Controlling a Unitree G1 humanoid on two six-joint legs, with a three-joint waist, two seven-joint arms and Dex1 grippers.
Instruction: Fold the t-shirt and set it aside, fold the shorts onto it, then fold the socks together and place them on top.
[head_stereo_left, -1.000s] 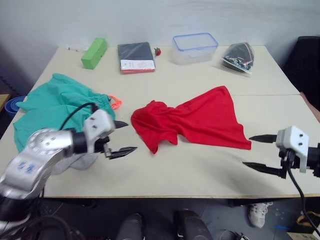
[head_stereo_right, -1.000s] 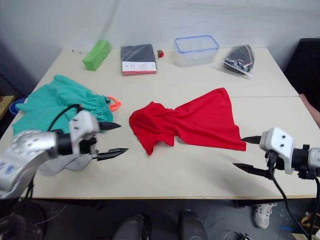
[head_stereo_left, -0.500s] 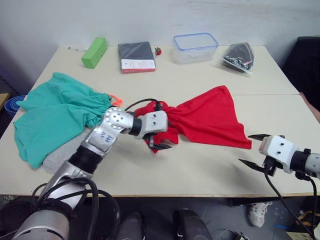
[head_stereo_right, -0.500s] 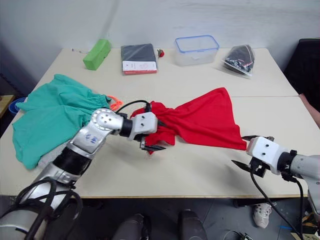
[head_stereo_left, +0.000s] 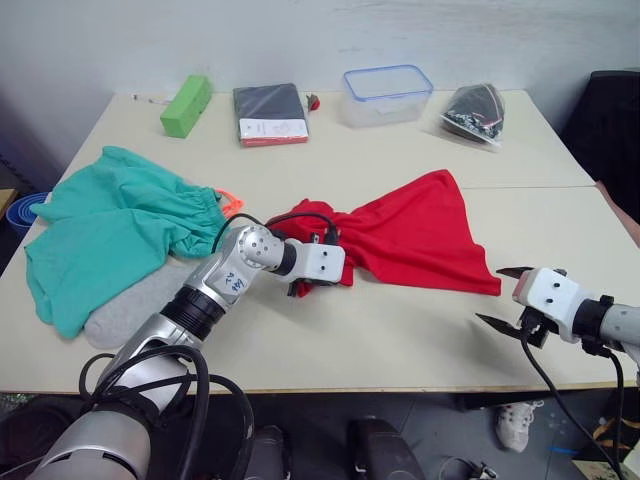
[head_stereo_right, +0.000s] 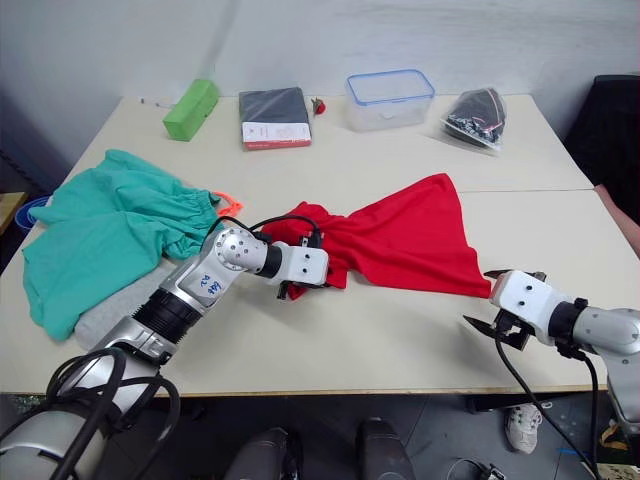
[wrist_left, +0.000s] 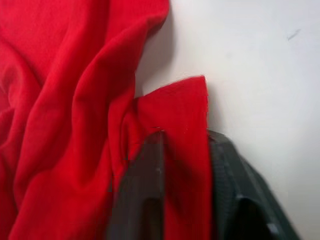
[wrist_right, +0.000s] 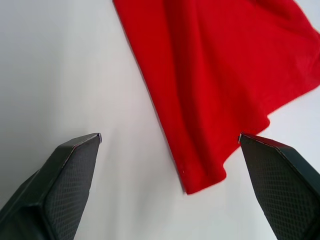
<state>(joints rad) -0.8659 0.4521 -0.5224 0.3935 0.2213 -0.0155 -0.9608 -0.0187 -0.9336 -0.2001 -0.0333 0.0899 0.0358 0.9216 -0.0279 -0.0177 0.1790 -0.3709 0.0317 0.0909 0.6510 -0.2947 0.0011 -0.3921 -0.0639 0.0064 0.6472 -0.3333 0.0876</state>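
One t-shirt (head_stereo_left: 410, 235) stretches left-right; left gripper (wrist_left: 182, 150) pinching it.

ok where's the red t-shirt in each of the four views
Left eye view: t-shirt in the middle of the table, right of the green shorts.
Right eye view: same spot, mid-table.
Left wrist view: a fold of it sits between the left claw's fingers.
Right wrist view: its corner lies ahead of the open right claw.
Shared landmark: the pale tabletop beside the shirt's edge.
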